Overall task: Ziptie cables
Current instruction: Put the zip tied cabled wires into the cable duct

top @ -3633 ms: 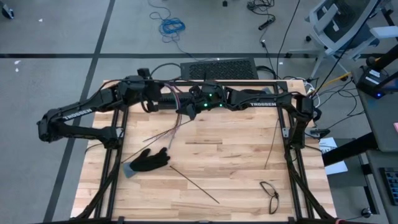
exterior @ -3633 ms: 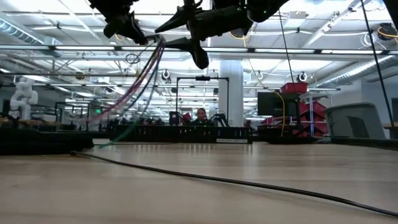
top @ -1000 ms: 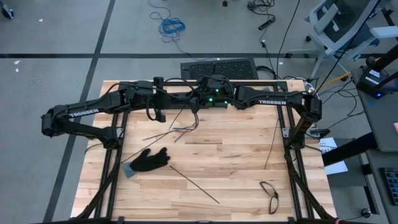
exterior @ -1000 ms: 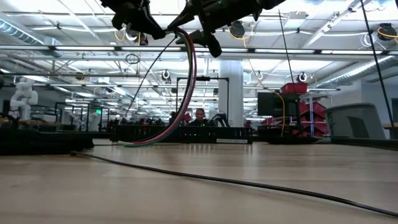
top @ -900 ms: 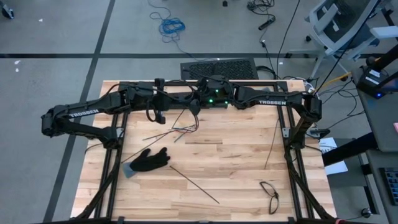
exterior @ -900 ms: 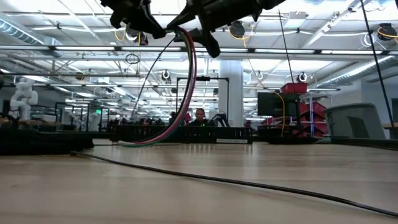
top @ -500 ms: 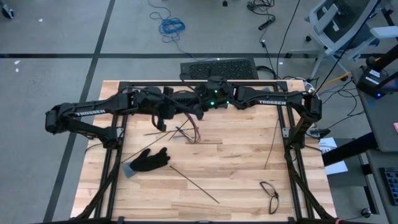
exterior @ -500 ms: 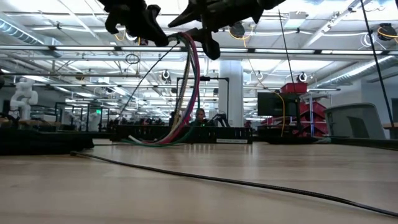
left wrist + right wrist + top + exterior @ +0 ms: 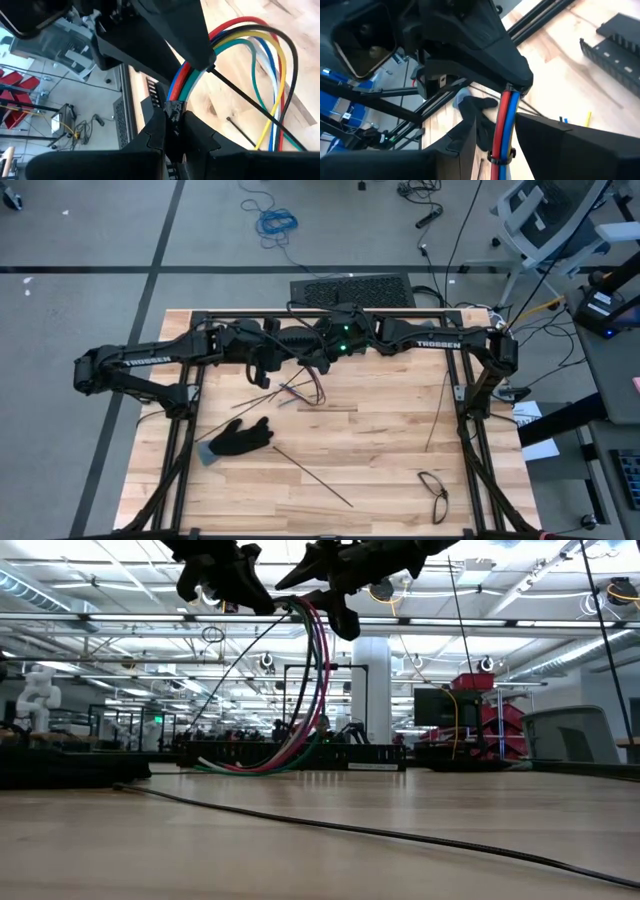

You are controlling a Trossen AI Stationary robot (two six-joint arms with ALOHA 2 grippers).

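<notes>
The cables (image 9: 312,690), a bundle of red, blue, green, white, yellow and black wires, hang above the far middle of the table (image 9: 380,440), held up by the left gripper. In the low view they drop from the grippers in a loop whose free ends trail down toward the tabletop. In the high view the loose ends (image 9: 300,392) fan out over the wood just in front of the 2 grippers. The left gripper (image 9: 172,127) is clenched on one end of the bundle, at a spot wrapped in black tape (image 9: 175,107), and the coloured wires spread out beyond that spot. A thin black strip (image 9: 250,102) crosses in front of the wires there. The right gripper (image 9: 495,137) has its 2 fingers on either side of the red and blue wires and is part open around the cables, just beside a black band (image 9: 499,160) circling the bundle. Both arms reach in from the sides and meet near the far edge, the left gripper (image 9: 268,360) and the right gripper (image 9: 318,358) nearly touching. A long black slotted bar (image 9: 295,338) lies along the far edge under the arms. Nearer the front, a black glove (image 9: 238,438) lies on the left part of the table. A thin straight black strip (image 9: 312,477) lies just beside the glove. A pair of glasses (image 9: 434,488) lies toward the front right.
</notes>
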